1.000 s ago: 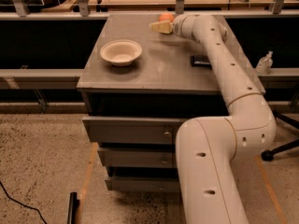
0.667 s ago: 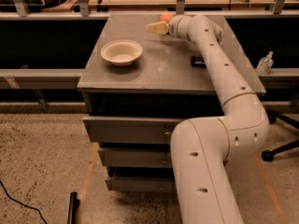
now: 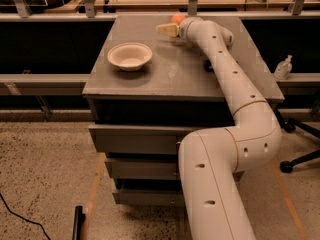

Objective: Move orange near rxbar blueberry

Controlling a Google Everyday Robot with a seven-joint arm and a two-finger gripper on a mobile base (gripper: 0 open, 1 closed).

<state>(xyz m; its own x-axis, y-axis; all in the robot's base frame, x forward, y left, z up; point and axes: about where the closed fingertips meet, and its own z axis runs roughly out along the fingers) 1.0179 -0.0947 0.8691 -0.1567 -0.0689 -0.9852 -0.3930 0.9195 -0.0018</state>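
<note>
The orange (image 3: 177,18) lies at the far edge of the grey table (image 3: 165,76), partly hidden behind my wrist. My gripper (image 3: 167,30) hovers low over the far middle of the table, pointing left, just in front and left of the orange. A small dark piece (image 3: 208,64) that shows past the arm at the right middle of the table looks like the rxbar blueberry; most of it is hidden by the arm. The white arm (image 3: 235,89) stretches over the table's right half.
A white bowl (image 3: 130,56) stands on the left part of the table. The table is a cabinet with drawers (image 3: 135,139) below. A small clear bottle (image 3: 283,67) stands on the ledge to the right. A railing and another bench lie behind.
My gripper has shifted slightly to the left over the far part of the table. The orange and the bowl have not moved.
</note>
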